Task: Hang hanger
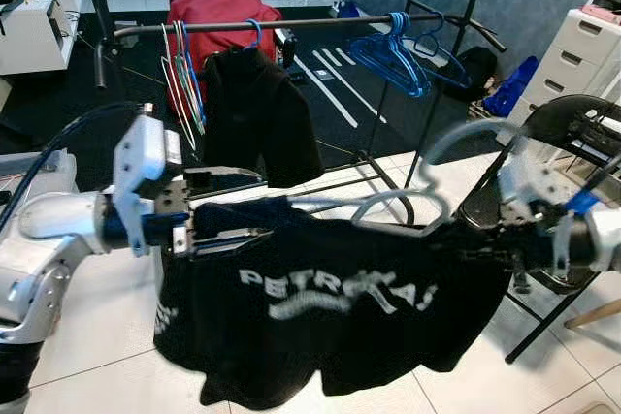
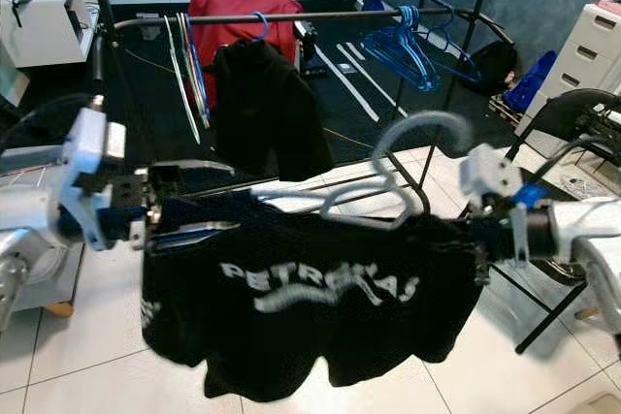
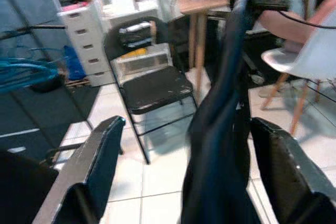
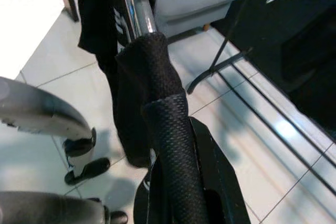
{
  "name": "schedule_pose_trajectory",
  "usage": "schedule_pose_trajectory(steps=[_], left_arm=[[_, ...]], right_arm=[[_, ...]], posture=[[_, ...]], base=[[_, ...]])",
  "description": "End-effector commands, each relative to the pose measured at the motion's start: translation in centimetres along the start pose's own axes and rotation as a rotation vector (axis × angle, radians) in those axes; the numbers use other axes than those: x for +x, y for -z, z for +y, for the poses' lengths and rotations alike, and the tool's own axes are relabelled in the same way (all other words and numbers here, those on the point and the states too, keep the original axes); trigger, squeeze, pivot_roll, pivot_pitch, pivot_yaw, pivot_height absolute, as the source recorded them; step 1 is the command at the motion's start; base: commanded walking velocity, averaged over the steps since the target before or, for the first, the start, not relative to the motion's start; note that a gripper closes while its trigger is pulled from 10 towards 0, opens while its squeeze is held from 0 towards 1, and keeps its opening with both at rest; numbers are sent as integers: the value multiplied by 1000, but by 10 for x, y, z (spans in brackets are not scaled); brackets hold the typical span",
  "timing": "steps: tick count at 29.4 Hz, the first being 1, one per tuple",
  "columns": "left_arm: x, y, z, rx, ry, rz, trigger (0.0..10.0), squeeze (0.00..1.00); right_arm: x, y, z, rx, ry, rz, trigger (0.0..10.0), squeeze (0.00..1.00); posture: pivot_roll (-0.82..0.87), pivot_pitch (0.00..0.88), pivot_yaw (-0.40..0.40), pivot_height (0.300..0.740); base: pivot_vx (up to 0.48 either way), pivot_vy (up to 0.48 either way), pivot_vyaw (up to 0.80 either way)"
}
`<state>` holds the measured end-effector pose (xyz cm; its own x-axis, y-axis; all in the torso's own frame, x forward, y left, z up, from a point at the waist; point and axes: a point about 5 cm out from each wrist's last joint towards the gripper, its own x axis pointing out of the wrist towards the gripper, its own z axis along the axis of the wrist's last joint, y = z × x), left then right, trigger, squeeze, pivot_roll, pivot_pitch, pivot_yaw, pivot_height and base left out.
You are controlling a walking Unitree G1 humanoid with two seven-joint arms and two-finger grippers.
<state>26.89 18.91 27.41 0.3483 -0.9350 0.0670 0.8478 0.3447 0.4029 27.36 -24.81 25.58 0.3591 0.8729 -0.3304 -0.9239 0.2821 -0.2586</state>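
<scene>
At the left, the left end effector (image 1: 231,206) reaches rightward with its two black fingers spread apart, one above and one below the left shoulder edge of a black T-shirt (image 1: 330,307); whether they press the cloth cannot be told. The shirt, printed with white lettering, hangs on a pale hanger (image 1: 388,203) held up in front of the robot, near to it and above the tiled floor (image 1: 87,336). The hanger's big hook (image 1: 464,133) curves up toward the right. Behind it, farther off, a dark clothes rail (image 1: 310,22) carries thin hangers at its left, a dark garment (image 1: 260,113) on a blue hanger, and a bunch of empty blue hangers (image 1: 393,50) to the right. At the right, the right end effector (image 1: 514,239) is clenched on the hanger's right end, cloth wrapped around it. A black folding chair (image 1: 568,133) stands beyond, and a white drawer unit (image 1: 587,55) at the far right.
</scene>
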Motion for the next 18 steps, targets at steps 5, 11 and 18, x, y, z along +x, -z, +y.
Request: schedule_pose_trajectory(steps=[5,11,18], left_arm=[[-37,-4,17,-55,-173,-111,10000,0],[-52,1,17,-106,-217,-166,10000,0],[-51,4,-3,-190,-89,-224,10000,0]], right_arm=[[-16,-7,1,24,54,-65,0,0],[-20,-8,1,29,75,-69,0,0],[-23,-10,0,32,106,-102,0,0]], posture=[[-34,78,-76,740],[-36,79,-72,740],[-35,72,-70,740]], base=[[0,0,0],[0,0,0],[0,0,0]])
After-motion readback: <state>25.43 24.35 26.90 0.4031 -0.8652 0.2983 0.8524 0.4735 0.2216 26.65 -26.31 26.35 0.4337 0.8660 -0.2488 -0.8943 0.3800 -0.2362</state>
